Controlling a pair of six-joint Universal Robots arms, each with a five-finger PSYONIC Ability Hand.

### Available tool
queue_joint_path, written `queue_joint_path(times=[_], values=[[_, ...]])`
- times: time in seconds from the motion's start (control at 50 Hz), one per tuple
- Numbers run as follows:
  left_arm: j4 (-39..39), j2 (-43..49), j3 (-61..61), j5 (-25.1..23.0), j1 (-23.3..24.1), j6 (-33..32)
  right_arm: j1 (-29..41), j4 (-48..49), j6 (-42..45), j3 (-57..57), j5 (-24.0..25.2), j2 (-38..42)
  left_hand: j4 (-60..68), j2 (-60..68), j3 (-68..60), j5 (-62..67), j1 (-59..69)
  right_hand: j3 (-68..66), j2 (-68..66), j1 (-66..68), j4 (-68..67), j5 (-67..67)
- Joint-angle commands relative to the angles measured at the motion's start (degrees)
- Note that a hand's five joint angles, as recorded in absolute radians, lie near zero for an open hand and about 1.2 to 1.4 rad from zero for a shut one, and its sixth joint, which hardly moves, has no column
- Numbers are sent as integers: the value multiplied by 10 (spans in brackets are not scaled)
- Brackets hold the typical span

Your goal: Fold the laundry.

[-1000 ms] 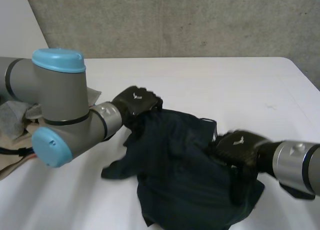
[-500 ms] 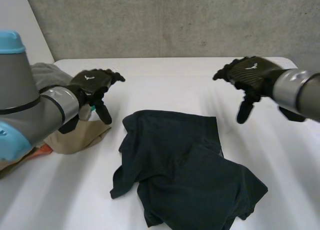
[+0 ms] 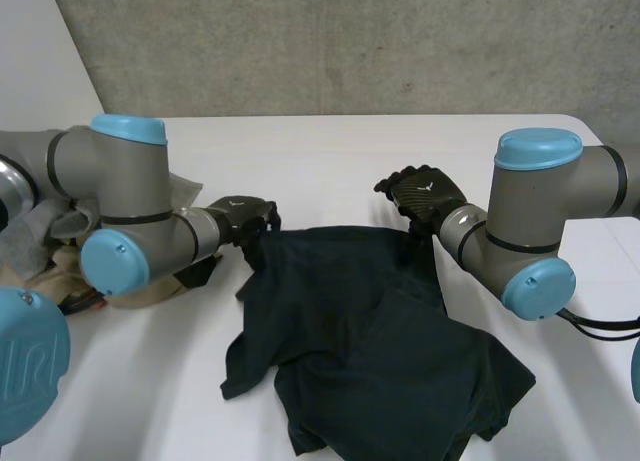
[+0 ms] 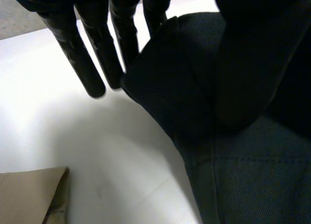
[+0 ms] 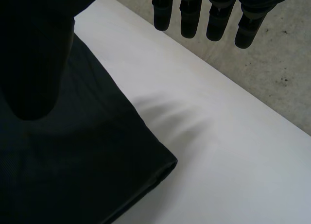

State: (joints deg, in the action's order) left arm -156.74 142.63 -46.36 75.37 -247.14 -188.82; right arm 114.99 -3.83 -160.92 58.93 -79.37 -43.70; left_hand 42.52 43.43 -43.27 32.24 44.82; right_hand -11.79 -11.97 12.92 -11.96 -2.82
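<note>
Two robot arms are reaching for the far edge of a crumpled dark garment [image 3: 370, 351] lying in the middle of the white table [image 3: 330, 151], with its near part bunched in loose folds. The left hand [image 3: 245, 213] is resting at the garment's far left corner. In the left wrist view its straight fingers [image 4: 87, 63] are touching the raised fold of the corner while the thumb is lying over the cloth, and no firm pinch is visible. The right hand [image 3: 420, 193] is hanging over the far right corner. Its extended fingers [image 5: 187, 15] are hovering above bare table just past the hem and its thumb [image 5: 34, 54] is above the cloth, so it is holding nothing. A pile of beige and grey laundry [image 3: 40, 231] is waiting beside the left arm. The step in hand appears to be taking both far corners to spread the garment flat. The next move is likely calling for both hands to close on the corners, then pull them apart evenly so the folds are drawn out.
</note>
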Motion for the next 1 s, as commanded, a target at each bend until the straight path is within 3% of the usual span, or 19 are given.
queue_joint_path(times=[0.02,0.08,0.16,0.34,0.5,0.56,0.64,0.7,0.72,0.82,0.92,1.0], values=[[-16,-4,10,71,10,-50,-5,-7,9,3,-3,-12,356,347,-349,359,333,18,20,-29,20,28],[-19,-35,2,101,16,-69,-10,-13,9,1,-3,-26,375,366,-367,378,352,18,20,-29,20,28],[-20,-100,-28,99,27,-95,-17,-30,10,-5,5,-45,375,366,-367,378,352,18,20,-29,20,28],[-23,-289,-153,41,63,-186,-16,-92,24,-40,74,-52,375,366,-367,378,352,18,20,-29,20,28],[-51,-382,-250,13,84,-220,8,-77,21,-33,164,-30,375,366,-367,378,352,18,20,-29,20,28],[-61,-401,-277,6,88,-228,18,-61,21,-32,176,-17,375,366,-367,378,352,18,20,-29,20,28],[-73,-410,-304,2,86,-237,36,-30,21,-41,160,13,375,366,-367,378,352,0,2,-12,2,11],[-81,-409,-314,0,83,-243,38,-8,21,-58,125,29,375,366,-367,378,352,-486,-485,475,-485,-476],[-88,-404,-315,1,78,-248,38,9,20,-72,87,34,375,366,-367,378,352,-680,-678,669,-678,-670],[-157,-358,-277,4,47,-282,30,72,8,-104,-31,5,375,366,-367,378,352,-682,-680,671,-680,-672],[-289,-311,-163,31,24,-317,20,197,-12,-110,-39,-80,375,366,-367,378,352,-682,-680,671,-680,-672],[-391,-290,-57,68,18,-302,19,304,-14,-108,-39,-149,375,366,-367,378,352,-682,-680,671,-680,-672]])
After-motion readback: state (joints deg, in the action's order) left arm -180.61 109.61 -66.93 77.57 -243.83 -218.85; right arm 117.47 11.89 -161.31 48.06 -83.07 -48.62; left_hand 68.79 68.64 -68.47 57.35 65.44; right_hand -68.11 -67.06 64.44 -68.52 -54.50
